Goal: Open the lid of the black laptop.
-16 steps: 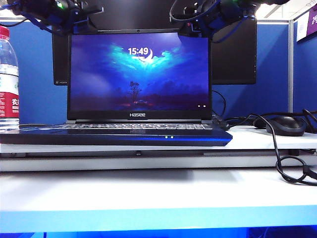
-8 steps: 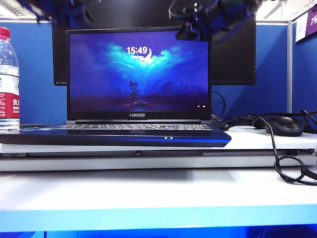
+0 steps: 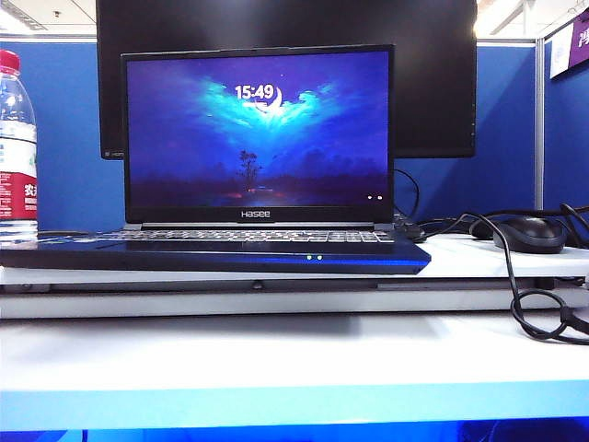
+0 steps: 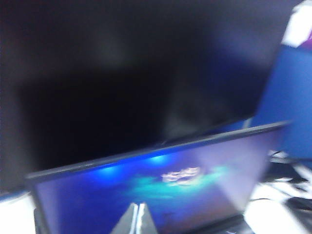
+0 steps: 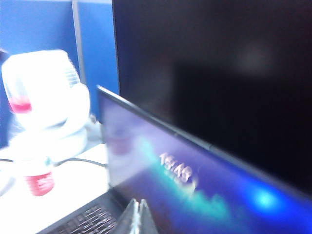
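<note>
A blue-partitioned desk space is shown, with a white table [image 3: 294, 354] in front and a large black monitor [image 3: 433, 83] standing at the back. On a raised white shelf [image 3: 497, 267] the black laptop [image 3: 221, 253] is set, its base lying flat and two small indicator lights seen on its front edge. The lid [image 3: 258, 133] is raised nearly upright, and its lit screen is turned toward the exterior camera; a blue wallpaper, the time 15:49 and the "Hasee" logo on the lower bezel are displayed. A plastic water bottle [image 3: 17, 147] with a red cap and red label is placed just left of the laptop. A black mouse [image 3: 529, 233] with its looping cable [image 3: 525, 295] is laid to the right.

Neither arm is seen in the exterior view. In the blurred left wrist view, the left gripper [image 4: 135, 219] is held above and in front of the screen, its two pale fingertips [image 4: 127, 223] pressed together with nothing between them. In the right wrist view, the right gripper [image 5: 136, 217] is likewise seen clear of the lid, its fingertips [image 5: 129, 217] closed on nothing, with the keyboard [image 5: 90, 219] visible below.
</note>
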Action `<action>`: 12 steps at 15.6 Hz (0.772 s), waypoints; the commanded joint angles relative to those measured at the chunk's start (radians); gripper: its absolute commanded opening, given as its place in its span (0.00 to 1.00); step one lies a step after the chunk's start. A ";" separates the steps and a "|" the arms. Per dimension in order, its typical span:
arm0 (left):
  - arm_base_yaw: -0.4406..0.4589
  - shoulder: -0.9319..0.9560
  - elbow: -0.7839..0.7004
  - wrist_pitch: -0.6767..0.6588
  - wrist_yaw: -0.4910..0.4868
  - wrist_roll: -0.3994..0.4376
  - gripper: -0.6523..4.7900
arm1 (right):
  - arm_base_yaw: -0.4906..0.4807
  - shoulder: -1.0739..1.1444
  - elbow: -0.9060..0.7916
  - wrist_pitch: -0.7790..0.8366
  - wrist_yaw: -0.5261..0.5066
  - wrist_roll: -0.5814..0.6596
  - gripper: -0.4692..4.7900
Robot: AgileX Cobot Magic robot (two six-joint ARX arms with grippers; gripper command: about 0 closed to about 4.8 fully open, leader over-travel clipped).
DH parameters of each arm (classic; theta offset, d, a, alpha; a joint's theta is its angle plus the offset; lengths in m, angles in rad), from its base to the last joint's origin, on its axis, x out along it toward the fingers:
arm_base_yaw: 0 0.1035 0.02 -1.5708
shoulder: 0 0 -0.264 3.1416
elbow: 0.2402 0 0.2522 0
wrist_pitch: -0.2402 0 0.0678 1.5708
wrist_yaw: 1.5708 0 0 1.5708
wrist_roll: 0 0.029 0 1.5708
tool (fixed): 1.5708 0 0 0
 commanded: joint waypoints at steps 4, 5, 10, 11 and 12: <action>-0.002 -0.584 -0.221 -0.154 0.001 -0.154 0.16 | 0.324 -0.582 -0.277 -0.114 0.400 0.020 0.08; -0.002 -0.675 -0.296 -0.100 0.049 -0.206 0.16 | 0.361 -0.655 -0.318 -0.113 0.431 0.021 0.08; -0.002 -0.978 -0.626 -0.035 0.106 -0.358 0.16 | 0.443 -0.943 -0.499 -0.214 0.515 0.082 0.08; -0.002 -1.014 -0.674 -0.030 0.114 -0.370 0.16 | 0.444 -0.982 -0.521 -0.235 0.515 0.091 0.08; -0.002 -1.039 -0.710 -0.033 0.115 -0.382 0.16 | 0.443 -1.016 -0.535 -0.264 0.515 0.098 0.08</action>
